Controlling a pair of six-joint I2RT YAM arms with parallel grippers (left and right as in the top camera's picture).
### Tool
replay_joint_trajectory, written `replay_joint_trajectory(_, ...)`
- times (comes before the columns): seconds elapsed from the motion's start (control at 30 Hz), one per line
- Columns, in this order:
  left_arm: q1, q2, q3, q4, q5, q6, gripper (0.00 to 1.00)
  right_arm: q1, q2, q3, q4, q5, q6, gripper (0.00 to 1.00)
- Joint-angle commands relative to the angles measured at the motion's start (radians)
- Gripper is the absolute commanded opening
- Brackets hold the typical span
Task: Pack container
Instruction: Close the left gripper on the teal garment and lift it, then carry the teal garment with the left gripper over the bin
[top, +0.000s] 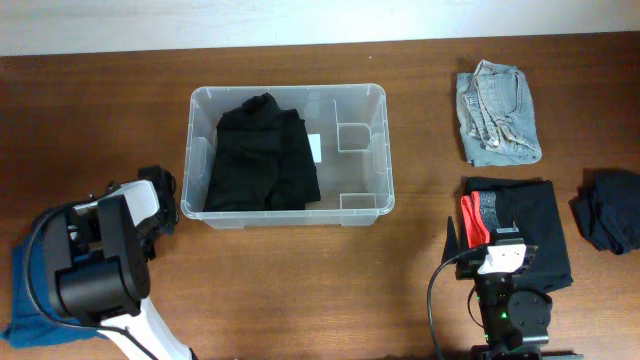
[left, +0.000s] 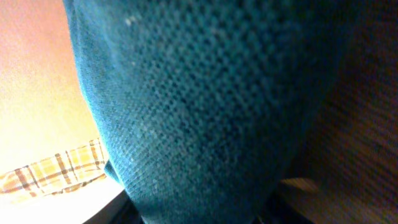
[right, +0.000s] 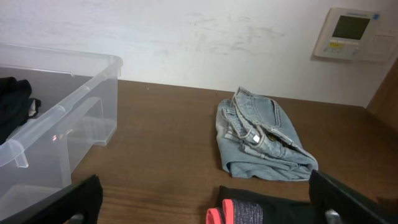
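Note:
The clear plastic container (top: 290, 92) stands at the table's middle, with a folded black garment (top: 262, 155) in its left part and a white label (top: 316, 148) on its base. Its corner shows in the right wrist view (right: 62, 112). My left arm (top: 105, 260) is folded low at the front left over a teal knit garment (top: 22, 295). That teal fabric (left: 205, 106) fills the left wrist view and hides the jaws. My right gripper (right: 211, 202) is wide open and empty, hovering over a black folded garment with a red waistband (top: 530, 225).
Folded light-blue jeans (top: 497, 113) lie at the back right and also show in the right wrist view (right: 264, 140). A dark crumpled garment (top: 610, 210) sits at the right edge. A plaid cloth (left: 56, 168) shows beside the teal fabric. A wall panel (right: 351, 34) hangs behind.

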Motion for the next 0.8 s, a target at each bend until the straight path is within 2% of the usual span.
replay_joint_trajectory(0.0,0.013,0.024,-0.016,0.021,0.031,-0.006,0.42,-0.006,-0.010,-0.005,-0.006,0.005,-0.003,0.98)
replay_joint_trajectory(0.1,0.013,0.024,-0.016,0.028,0.031,-0.006,0.28,-0.006,-0.010,-0.005,-0.005,0.005,-0.003,0.98)
replay_joint_trajectory(0.23,0.013,0.024,-0.015,0.027,0.031,-0.006,0.19,-0.006,-0.010,-0.005,-0.006,0.005,-0.003,0.98)
replay_joint_trajectory(0.33,0.013,0.024,-0.009,0.027,0.031,-0.006,0.03,-0.006,-0.010,-0.005,-0.006,0.005,-0.003,0.98)
replay_joint_trajectory(0.37,0.013,0.024,-0.005,0.027,0.031,-0.006,0.01,-0.006,-0.010,-0.005,-0.006,0.005,-0.003,0.98)
replay_joint_trajectory(0.63,0.012,0.023,0.084,0.004,0.093,-0.008,0.01,-0.006,-0.010,-0.005,-0.006,0.005,-0.003,0.98)
replay_joint_trajectory(0.77,0.011,0.011,0.191,-0.042,0.153,-0.058,0.01,-0.006,-0.010,-0.005,-0.006,0.005,-0.003,0.98)
